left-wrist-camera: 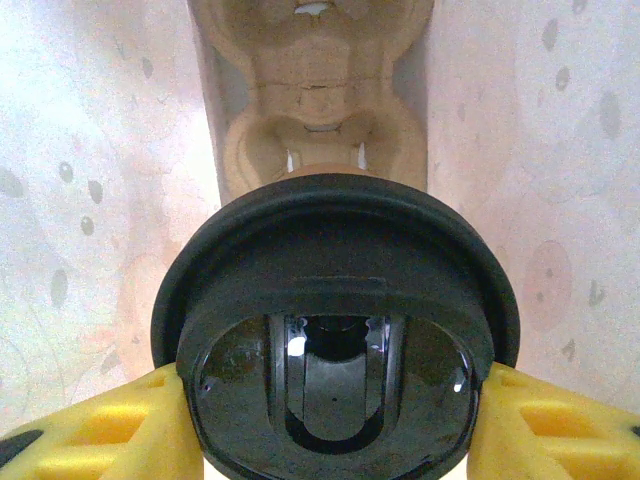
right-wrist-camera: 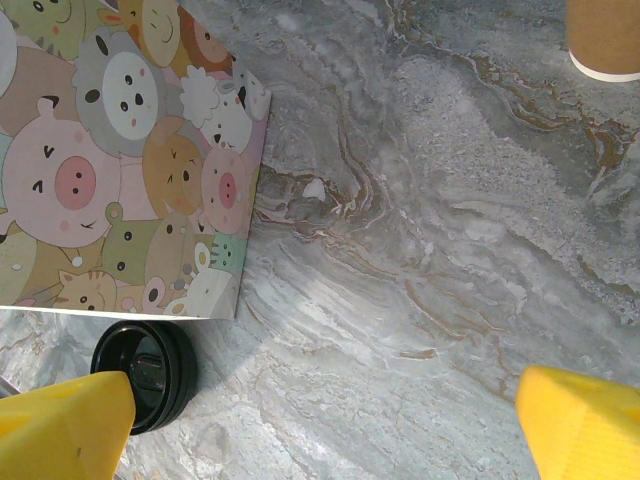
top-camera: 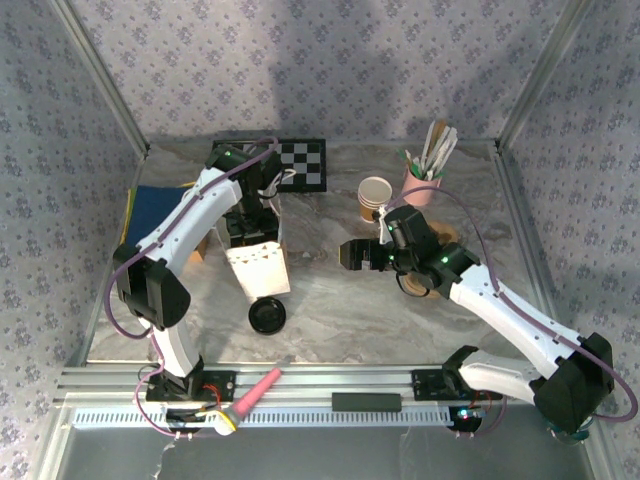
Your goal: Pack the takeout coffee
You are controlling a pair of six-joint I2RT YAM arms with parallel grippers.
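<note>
My left gripper (left-wrist-camera: 325,425) reaches down into the white paper bag (top-camera: 262,268), its yellow fingers (left-wrist-camera: 110,430) shut on the sides of a black sip lid (left-wrist-camera: 335,290). The lid caps the takeout coffee; of the cup itself just a tan sliver (left-wrist-camera: 325,170) peeks past the lid's far edge. Below it, inside the bag, lies a moulded pulp cup carrier (left-wrist-camera: 315,90). My right gripper (top-camera: 352,255) (right-wrist-camera: 325,430) hovers open over bare marble to the right of the bag, with nothing between its fingers.
A loose black lid (top-camera: 268,316) (right-wrist-camera: 145,385) lies in front of the bag, whose cartoon-animal side (right-wrist-camera: 120,150) faces the right wrist. A stack of nested cups (top-camera: 375,197) (right-wrist-camera: 603,38), a pink holder of stirrers (top-camera: 428,180), a checkerboard (top-camera: 305,163) and a blue pad (top-camera: 160,205) stand behind.
</note>
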